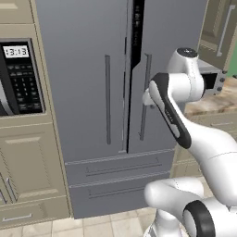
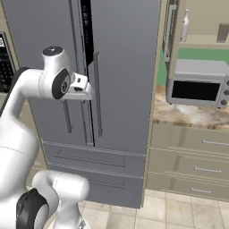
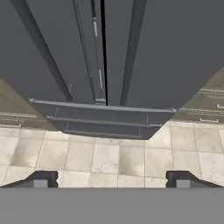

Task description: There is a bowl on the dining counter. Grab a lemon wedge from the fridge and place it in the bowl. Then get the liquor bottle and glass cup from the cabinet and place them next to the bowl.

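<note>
With its fingers spread wide and empty, the right door of the tall grey double-door fridge is shut.

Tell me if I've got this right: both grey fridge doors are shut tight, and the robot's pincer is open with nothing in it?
Yes. The right door of the fridge is shut: the left base view shows a black panel on it near the top. The rest holds: in the hand view the pincer is open and holds nothing.
</note>
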{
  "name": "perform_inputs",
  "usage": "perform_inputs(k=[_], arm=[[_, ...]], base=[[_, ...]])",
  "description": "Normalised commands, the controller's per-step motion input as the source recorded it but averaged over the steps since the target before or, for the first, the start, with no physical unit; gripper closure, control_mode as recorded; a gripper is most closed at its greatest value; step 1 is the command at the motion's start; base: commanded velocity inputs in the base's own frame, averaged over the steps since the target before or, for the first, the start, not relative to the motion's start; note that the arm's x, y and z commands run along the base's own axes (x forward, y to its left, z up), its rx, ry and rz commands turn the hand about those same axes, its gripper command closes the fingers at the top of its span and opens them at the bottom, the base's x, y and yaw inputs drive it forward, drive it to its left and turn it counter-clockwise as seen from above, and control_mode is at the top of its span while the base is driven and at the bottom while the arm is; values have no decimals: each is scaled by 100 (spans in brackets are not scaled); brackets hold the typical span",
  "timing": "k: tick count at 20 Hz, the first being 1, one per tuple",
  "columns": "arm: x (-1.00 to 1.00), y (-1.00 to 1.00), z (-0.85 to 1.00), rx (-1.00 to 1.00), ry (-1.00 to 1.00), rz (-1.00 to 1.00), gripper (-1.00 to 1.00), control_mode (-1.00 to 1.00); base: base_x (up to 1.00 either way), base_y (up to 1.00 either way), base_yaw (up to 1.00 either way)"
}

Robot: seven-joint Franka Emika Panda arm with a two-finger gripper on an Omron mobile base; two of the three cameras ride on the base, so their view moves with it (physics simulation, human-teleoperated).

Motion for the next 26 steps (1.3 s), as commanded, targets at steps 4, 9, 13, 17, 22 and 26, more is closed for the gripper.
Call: perform_inputs(k=[4, 9, 13, 17, 22, 26], arm=[[21, -17, 0, -2, -40, -1, -100, -100], [55, -8, 0, 0, -29, -1, -100, -100], [65, 0, 0, 0, -10, -2, -100, -100], [79, 0, 0, 0, -1, -6, -100, -100], [84, 0, 0, 0, 0, -8, -100, -100], [71, -2, 0, 0, 0, -6, -100, -100]], base=[[0, 0, 0], [0, 0, 0], [0, 0, 0], [0, 0, 0], [0, 0, 0], [0, 0, 0]])
